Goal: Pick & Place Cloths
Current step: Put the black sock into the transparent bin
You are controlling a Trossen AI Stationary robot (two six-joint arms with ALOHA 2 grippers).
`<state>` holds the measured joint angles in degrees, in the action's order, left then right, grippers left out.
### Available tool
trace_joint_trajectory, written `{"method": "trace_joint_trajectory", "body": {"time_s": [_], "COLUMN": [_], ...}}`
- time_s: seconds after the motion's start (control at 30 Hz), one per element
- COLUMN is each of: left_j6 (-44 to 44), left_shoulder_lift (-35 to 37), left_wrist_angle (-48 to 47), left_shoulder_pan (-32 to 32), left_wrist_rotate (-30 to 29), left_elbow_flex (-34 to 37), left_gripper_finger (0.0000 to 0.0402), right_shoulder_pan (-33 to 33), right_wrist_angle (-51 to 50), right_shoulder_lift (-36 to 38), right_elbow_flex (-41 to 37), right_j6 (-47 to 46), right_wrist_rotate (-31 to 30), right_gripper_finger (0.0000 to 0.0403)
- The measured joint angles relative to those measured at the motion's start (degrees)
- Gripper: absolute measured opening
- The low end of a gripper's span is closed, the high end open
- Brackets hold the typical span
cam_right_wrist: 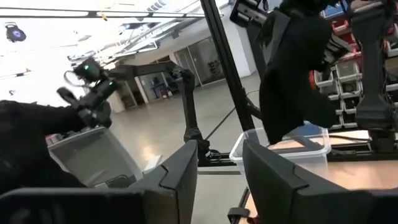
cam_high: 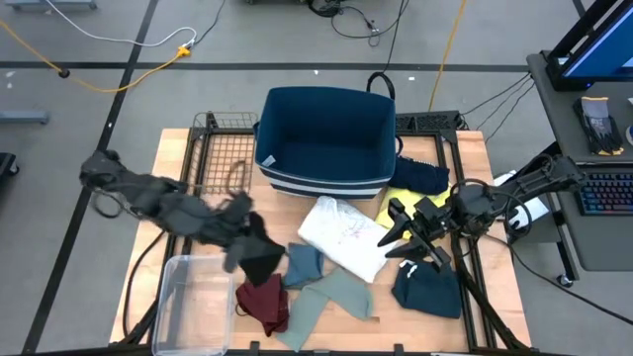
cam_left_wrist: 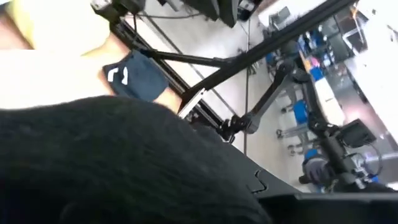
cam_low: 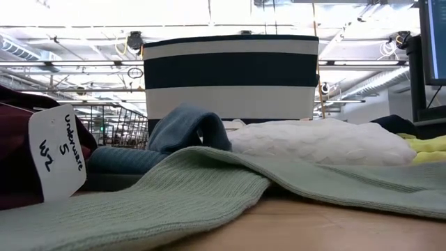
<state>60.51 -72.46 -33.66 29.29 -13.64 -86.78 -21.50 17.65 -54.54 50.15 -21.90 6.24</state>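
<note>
My left gripper (cam_high: pixel 240 211) hangs over the table's left half, shut on a black cloth (cam_high: pixel 257 252) that dangles beside a clear plastic bin (cam_high: pixel 188 297). My right gripper (cam_high: pixel 394 229) stands open above the right edge of a white cloth (cam_high: pixel 341 237), with nothing between its fingers (cam_right_wrist: pixel 186 171). Maroon (cam_high: pixel 262 302), blue (cam_high: pixel 302 262) and grey-green (cam_high: pixel 331 297) cloths lie flat near the front edge. A yellow cloth (cam_high: pixel 394 203) and a navy one (cam_high: pixel 420 175) lie at the right, and a dark teal one (cam_high: pixel 427 289) lies at the front right. My left gripper holds the black cloth by its upper part (cam_right_wrist: pixel 283 28), with the bunched cloth hiding the fingertips. The cloth hangs slack below the gripper (cam_right_wrist: pixel 292 93), lifted clear of the table. In the left wrist view the black cloth (cam_left_wrist: pixel 112 168) fills the foreground and covers the fingers.
A navy basket with white stripes (cam_high: pixel 326 138) stands at the middle of the far edge. A black wire rack (cam_high: pixel 223 153) lies to the basket's left. The maroon cloth carries a white paper tag (cam_low: pixel 59 150). Bare wood shows at the table's left edge and front.
</note>
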Motion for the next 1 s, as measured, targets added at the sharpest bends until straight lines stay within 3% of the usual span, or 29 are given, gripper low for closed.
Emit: {"method": "trace_joint_trajectory", "body": {"time_s": [0.1, 0.27, 0.47, 0.8, 1.0], "left_j6": [3.47, 13.11, 27.21, 41.38, 45.15], "left_shoulder_lift": [2.62, 5.82, 8.09, 8.71, 7.01], "left_wrist_angle": [-4.12, -16.61, -28.98, -29.83, -30.88], "left_shoulder_pan": [3.9, 9.24, 14.29, 20.24, 22.24], "left_wrist_rotate": [-4.47, -5.26, 2.69, 14.25, 13.5], "left_elbow_flex": [0.0, 0.0, 0.0, 0.0, 0.01], "left_gripper_finger": [0.0, 0.0, 0.0, 0.0, 0.0], "right_shoulder_pan": [0.0, 0.04, 0.07, 1.16, 2.33], "right_wrist_angle": [-0.04, -0.3, -0.3, -0.41, -0.41], "right_shoulder_lift": [0.0, -0.02, -0.02, -0.02, -0.02], "right_elbow_flex": [0.0, 0.0, 0.0, 0.0, 0.0], "right_j6": [0.49, 0.73, 0.73, 0.65, 1.04], "right_wrist_rotate": [0.0, -0.13, -0.17, -0.44, -0.44], "right_gripper_finger": [0.0111, 0.0103, 0.01, 0.0098, 0.0098]}}
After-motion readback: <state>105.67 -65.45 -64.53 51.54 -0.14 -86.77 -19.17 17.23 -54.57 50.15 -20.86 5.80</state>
